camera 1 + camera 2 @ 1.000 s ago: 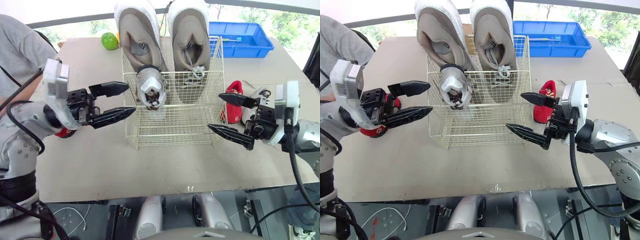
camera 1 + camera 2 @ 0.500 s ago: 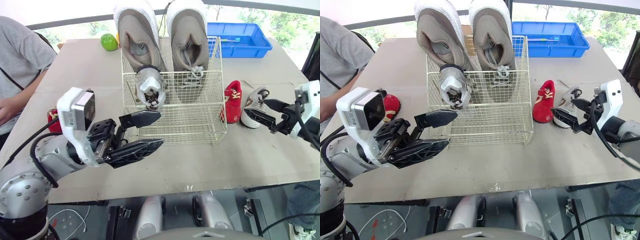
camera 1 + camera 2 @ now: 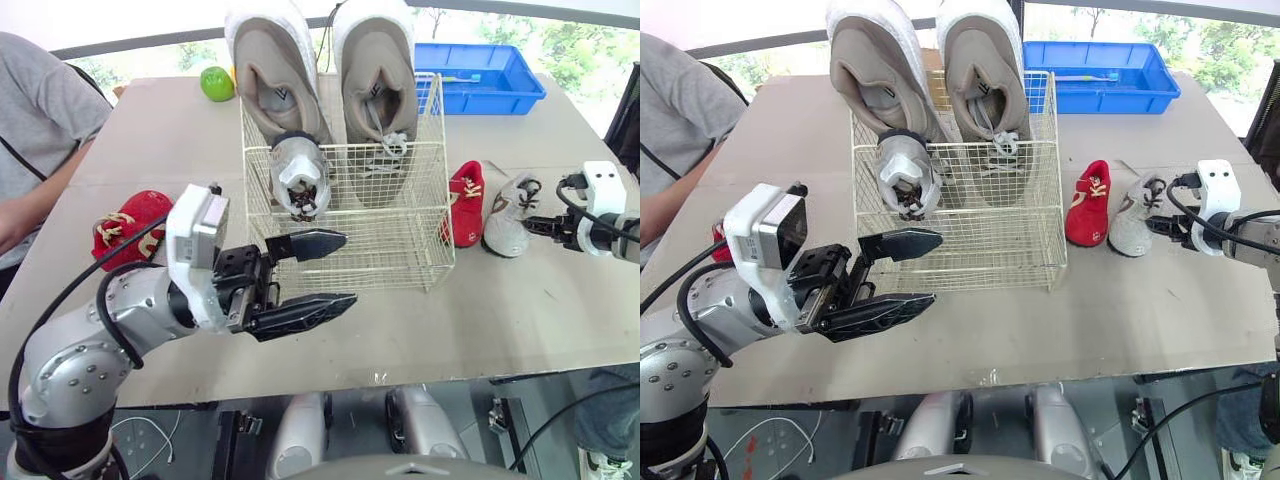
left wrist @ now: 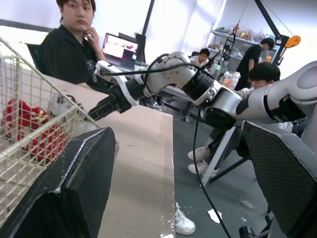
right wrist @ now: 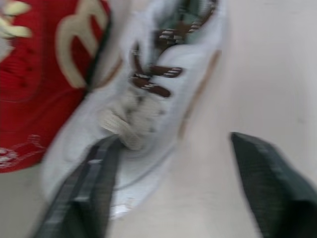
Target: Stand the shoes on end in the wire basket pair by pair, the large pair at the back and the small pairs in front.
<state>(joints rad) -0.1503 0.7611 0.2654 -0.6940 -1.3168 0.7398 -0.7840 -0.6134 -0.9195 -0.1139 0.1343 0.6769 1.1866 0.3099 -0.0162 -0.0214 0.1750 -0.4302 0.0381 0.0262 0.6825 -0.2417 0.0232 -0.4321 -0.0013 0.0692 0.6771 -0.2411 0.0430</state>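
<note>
**Left claw wide open, right half open, pale shoe at the right claw's tips**

We see the left claw (image 3: 350, 269) held out above the bench (image 3: 500, 310). Its two black, wedge-shaped fingers are spread wide, one above the other, with nothing between them. The arm is bent at the elbow, with the forearm aimed at the wire basket (image 3: 350, 250), a cream grid of thin rods standing just beyond the fingertips.

On the basket's far side from this claw the large pair stands on end: the left large shoe (image 3: 270, 70) and the right large shoe (image 3: 375, 65), both with soft beige uppers and thick white soles. In front of them, nearer the claw, a small silver shoe (image 3: 298, 180) with a metallic sheen sits upright inside the wire.

The right claw (image 5: 176, 139) is about half open and closing, on an arm stretched low along the bench. At its tips lies a small pale grey shoe (image 5: 148, 99) with brown laces. One finger (image 5: 89, 193) seems to rest against the shoe's side, though the blur keeps us from being sure.

A red shoe (image 5: 44, 74) of woven fabric with cream markings touches the grey one, between it and the basket. A second red shoe (image 3: 125, 225) lies on the bench behind the left claw, beside that arm.
</note>
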